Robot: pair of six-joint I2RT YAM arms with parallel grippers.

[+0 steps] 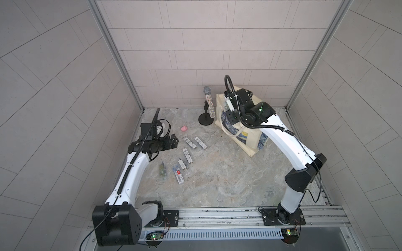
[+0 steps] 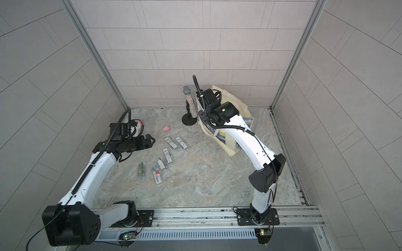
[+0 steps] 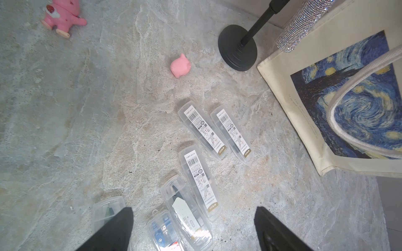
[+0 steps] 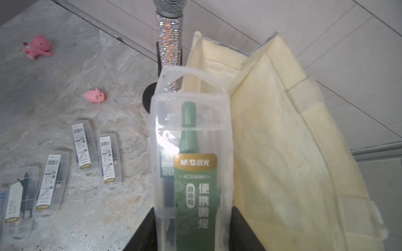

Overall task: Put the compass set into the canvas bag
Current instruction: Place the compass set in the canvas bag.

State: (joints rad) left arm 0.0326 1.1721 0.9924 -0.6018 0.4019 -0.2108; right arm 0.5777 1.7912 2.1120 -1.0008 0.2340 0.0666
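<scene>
While my right claw (image 4: 192,230) is clamping the compass set (image 4: 195,165) at the open mouth of the canvas bag (image 4: 282,152), my left claw (image 3: 193,226) is hanging spread above other cases (image 3: 202,130).

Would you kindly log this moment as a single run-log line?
right gripper: shut on compass set, at open top of canvas bag | left gripper: open, empty, near other cases | set not yet in bag

mic (image 1: 207,100) L of canvas bag (image 1: 245,142), compass cases (image 1: 190,142) front-L
</scene>
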